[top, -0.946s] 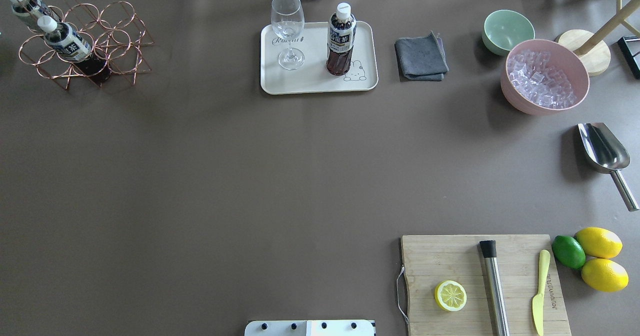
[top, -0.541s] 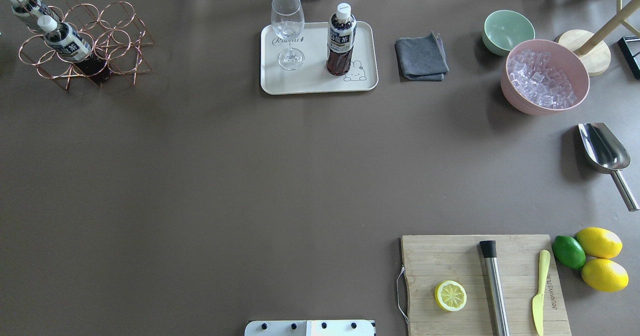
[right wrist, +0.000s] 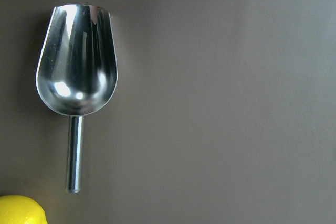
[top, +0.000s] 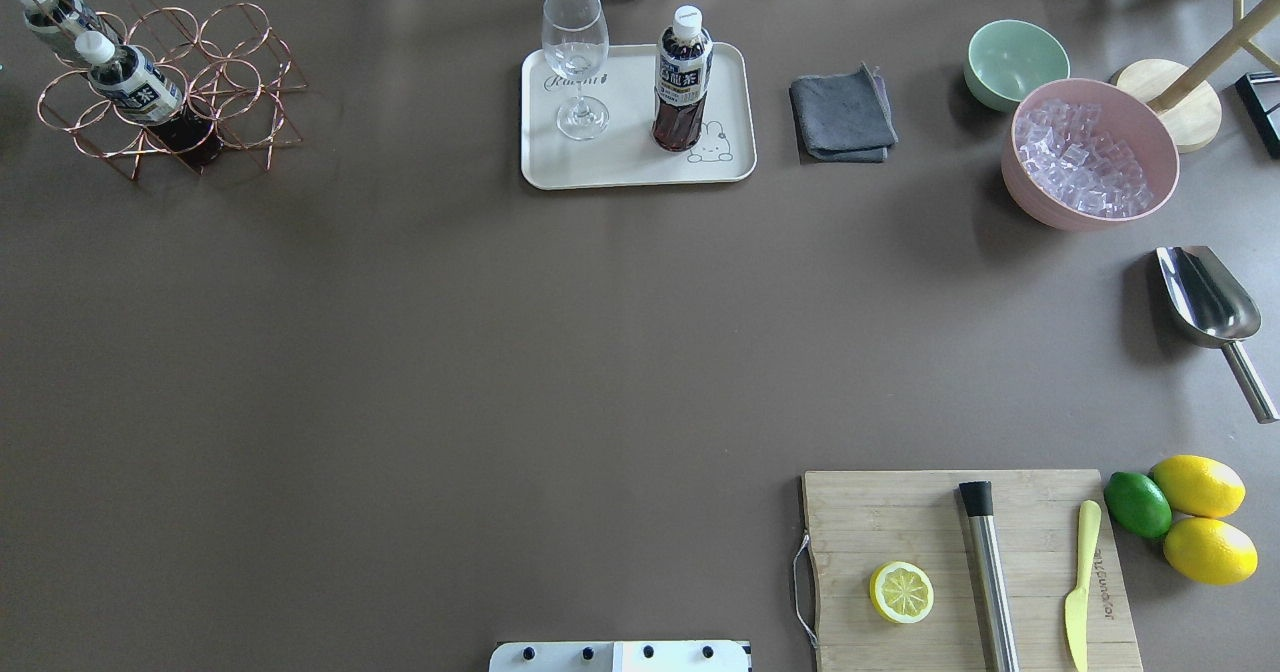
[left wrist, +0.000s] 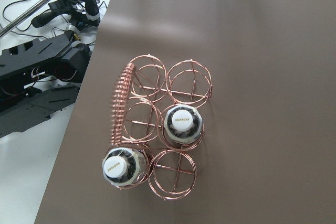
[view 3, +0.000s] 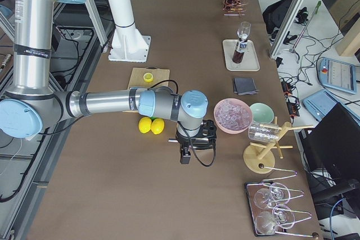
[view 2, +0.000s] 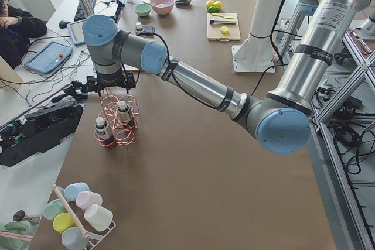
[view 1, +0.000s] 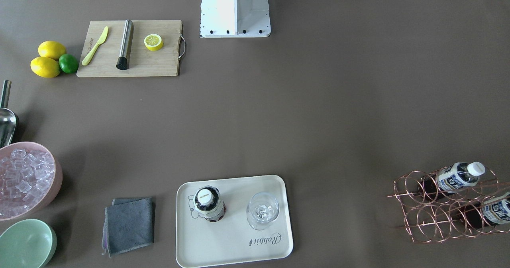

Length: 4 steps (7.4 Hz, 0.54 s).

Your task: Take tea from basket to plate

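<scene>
One tea bottle (top: 683,77) stands upright on the cream plate (top: 620,167), beside the bear drawing; it also shows in the front view (view 1: 208,203). Two more tea bottles (top: 132,84) (top: 48,10) sit in the copper wire basket (top: 215,72) at the far left. The left wrist view looks straight down on the basket (left wrist: 122,103) and its two bottles (left wrist: 182,124) (left wrist: 122,167). My left gripper (view 2: 111,81) hangs above the basket; it is open. My right gripper (view 3: 184,157) hovers over the table's right end; it is open.
A stemmed glass (top: 575,52) shares the plate. A grey cloth (top: 842,117), a mint bowl (top: 1015,57), a pink bowl of ice (top: 1090,157) and a metal scoop (top: 1205,297) lie to the right. A cutting board (top: 900,522) with lemons is near right.
</scene>
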Available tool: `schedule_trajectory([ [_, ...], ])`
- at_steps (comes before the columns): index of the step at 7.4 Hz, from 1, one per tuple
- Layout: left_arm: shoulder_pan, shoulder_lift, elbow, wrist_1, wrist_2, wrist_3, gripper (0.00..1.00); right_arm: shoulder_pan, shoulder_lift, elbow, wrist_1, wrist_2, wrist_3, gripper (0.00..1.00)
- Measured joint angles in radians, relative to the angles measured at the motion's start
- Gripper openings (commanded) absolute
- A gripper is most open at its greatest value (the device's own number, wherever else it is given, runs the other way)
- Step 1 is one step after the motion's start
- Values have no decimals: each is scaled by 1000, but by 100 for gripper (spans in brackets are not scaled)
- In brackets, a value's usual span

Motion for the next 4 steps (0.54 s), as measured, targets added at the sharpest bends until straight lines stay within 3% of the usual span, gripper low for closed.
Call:
schedule_trajectory([
  [2, -35, 36, 13, -29, 62, -27, 98, 0, -1, 47, -77, -11, 9, 100],
  [4, -75, 110, 6, -34, 30, -258, 98, 0, 0, 57, -99, -13, 13, 100],
])
